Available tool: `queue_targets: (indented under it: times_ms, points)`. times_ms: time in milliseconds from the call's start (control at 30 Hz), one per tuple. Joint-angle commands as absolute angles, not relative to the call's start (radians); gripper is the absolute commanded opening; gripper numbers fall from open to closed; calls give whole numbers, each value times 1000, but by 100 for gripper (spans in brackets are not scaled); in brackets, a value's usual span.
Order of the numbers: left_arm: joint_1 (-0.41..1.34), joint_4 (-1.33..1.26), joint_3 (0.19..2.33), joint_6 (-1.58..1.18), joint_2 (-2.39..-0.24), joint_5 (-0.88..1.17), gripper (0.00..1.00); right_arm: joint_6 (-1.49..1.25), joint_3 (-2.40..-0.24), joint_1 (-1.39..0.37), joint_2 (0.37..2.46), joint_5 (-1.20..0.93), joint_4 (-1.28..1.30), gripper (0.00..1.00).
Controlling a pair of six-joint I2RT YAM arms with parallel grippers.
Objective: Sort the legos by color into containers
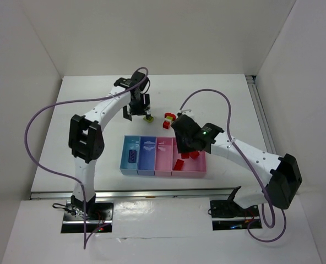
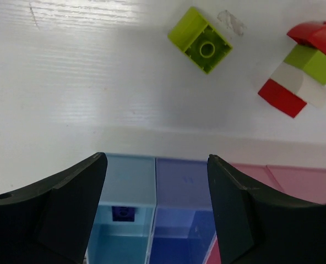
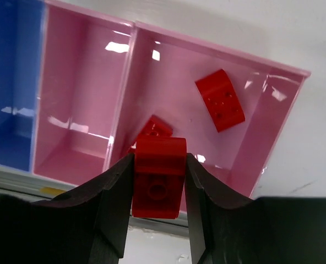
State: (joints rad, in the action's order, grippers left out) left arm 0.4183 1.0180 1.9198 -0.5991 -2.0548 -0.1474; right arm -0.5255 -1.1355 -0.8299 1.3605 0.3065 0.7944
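**Red brick held over pink tray**

The right gripper (image 3: 159, 165) clamps a small red plastic brick (image 3: 157, 190) at lower centre of its wrist view, above the wide pink plastic tray (image 3: 174, 82). A red arch brick (image 3: 219, 100) lies at the tray's upper right, and a second red piece (image 3: 155, 127), partly hidden, is perhaps also an arch. The left gripper (image 2: 156, 159) hangs open, and a yellow-green square brick (image 2: 200, 39) lies at upper centre of its view.

Red arch brick (image 2: 316, 36) at tray's upper right; second red brick (image 3: 155, 127) half hidden behind held brick (image 3: 158, 176)
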Motion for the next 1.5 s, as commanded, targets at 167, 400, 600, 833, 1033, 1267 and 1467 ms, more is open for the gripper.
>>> queue_targets:
  times_ms: [167, 400, 600, 833, 1033, 1267, 1467]
  points:
    - [394, 1088, 2101, -719, -2255, -83, 92, -606, -1132, -839, 1437, 400, 842, 83]
    - [394, 1071, 2112, -830, -2279, -72, 88, -588, -1268, -795, 1468, 498, 896, 85]
    - [394, 1031, 2155, -943, -2333, -26, 85, -503, -1348, -736, 1486, 497, 879, 87]
    - [394, 1012, 2204, -1032, -2397, -61, 79, -446, -1380, -718, 1519, 466, 867, 87]
    - [382, 986, 2259, -1060, -2474, -44, 76, -394, -1381, -686, 1519, 466, 876, 87]
    - [362, 968, 2270, -1060, -2516, -26, 54, -362, -1381, -667, 1549, 466, 867, 87]
    - [362, 968, 2261, -994, -2458, -37, 29, -353, -1390, -647, 1582, 466, 867, 87]
